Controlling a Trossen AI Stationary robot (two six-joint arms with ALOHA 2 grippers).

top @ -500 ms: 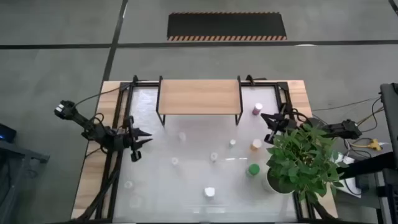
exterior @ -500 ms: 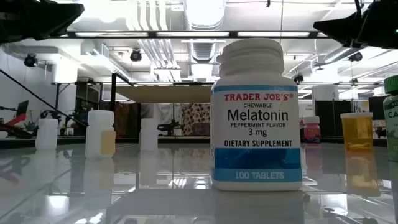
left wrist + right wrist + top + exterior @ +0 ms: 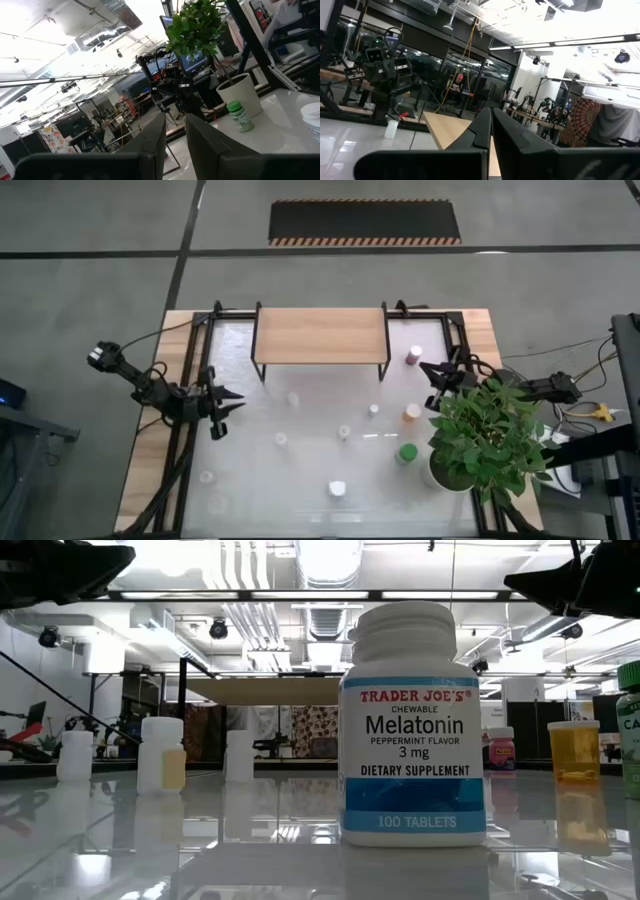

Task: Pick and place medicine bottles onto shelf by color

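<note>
The shelf (image 3: 320,335) stands on black legs at the far middle of the table, its light-wood top bare. Medicine bottles stand scattered on the white tabletop: a pink one (image 3: 414,356), an orange one (image 3: 412,412), a green one (image 3: 407,452), a white Melatonin bottle (image 3: 337,489) and several pale ones such as (image 3: 281,439). My left gripper (image 3: 238,401) hovers at the table's left side, pointing right, its fingers a narrow gap apart around nothing. My right gripper (image 3: 428,371) hovers at the right side near the pink bottle, shut and holding nothing.
A potted green plant (image 3: 487,432) in a white pot (image 3: 240,92) stands at the table's right edge, close beside my right arm. A black frame (image 3: 205,340) runs along the table's sides and back. Open tabletop (image 3: 300,470) lies between the bottles.
</note>
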